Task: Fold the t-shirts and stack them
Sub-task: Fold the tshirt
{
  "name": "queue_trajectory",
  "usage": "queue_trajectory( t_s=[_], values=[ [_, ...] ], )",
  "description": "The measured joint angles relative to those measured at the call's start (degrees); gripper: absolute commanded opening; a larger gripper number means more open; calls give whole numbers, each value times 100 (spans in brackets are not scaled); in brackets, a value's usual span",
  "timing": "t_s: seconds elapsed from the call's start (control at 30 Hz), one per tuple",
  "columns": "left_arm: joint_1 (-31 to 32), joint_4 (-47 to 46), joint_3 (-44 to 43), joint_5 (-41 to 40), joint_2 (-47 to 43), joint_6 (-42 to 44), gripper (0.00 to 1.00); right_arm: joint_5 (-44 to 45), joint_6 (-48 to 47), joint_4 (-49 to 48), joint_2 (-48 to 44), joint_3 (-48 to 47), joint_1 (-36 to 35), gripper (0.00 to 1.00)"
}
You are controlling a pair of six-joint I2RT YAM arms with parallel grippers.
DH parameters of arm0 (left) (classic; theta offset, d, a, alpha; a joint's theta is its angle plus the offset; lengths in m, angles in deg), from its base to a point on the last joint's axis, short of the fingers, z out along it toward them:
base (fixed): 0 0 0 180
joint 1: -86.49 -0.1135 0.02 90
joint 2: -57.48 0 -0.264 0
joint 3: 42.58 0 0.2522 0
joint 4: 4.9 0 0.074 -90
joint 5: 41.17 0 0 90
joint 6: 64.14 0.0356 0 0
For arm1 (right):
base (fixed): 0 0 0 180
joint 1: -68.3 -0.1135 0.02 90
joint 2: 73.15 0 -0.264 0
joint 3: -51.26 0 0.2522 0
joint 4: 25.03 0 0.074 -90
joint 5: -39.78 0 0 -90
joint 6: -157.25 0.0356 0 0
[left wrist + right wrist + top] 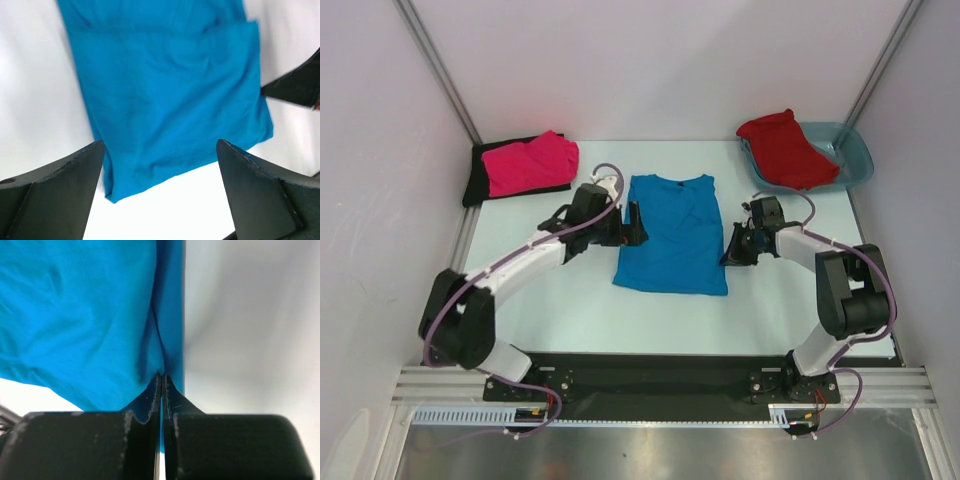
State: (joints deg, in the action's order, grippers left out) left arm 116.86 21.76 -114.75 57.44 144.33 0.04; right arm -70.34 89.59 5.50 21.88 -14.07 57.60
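- 10 o'clock of the table (570, 310): pink t-shirt (528, 162) lies on top of the black t-shirt (478, 180), which shows only as a dark border along its left and near edges. Both look folded flat. I read these two as done and as the start of the stack.
- 9 o'clock side of centre: my left gripper (636, 226) hangs just beside the left edge of the blue t-shirt (672, 240). Its fingers are spread wide with nothing between them; the wrist view shows only cloth and bare table through the gap.
- Centre: the blue t-shirt lies flat, neck towards 12 o'clock. No sleeves stick out, so the sides seem already turned in. It is a long panel, not yet folded end to end.
- 3 o'clock side of centre: my right gripper (732, 250) is pinched together on the blue t-shirt's right edge, a ridge of cloth caught at the tips.
- 1 o'clock: red t-shirt (785, 148) sits bunched in the teal tub (858, 160), unfolded.
- Judgement: roughly halfway. Left to do: finish the blue t-shirt, stack it, then fold and stack the red t-shirt.
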Motion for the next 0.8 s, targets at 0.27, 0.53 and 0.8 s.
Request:
queue_trajectory(
  t_s=[0.27,0.53,0.8],
  values=[
    [0,-31,0,-319,-678,46,100,1075,4,444,-693,-63,-382,12],
    [120,-348,2,444,109,13,100,1720,31,564,-732,-63,-396,35],
    [291,-1174,-7,1189,949,-179,100,1692,105,409,-483,-282,-389,38]
  ],
)
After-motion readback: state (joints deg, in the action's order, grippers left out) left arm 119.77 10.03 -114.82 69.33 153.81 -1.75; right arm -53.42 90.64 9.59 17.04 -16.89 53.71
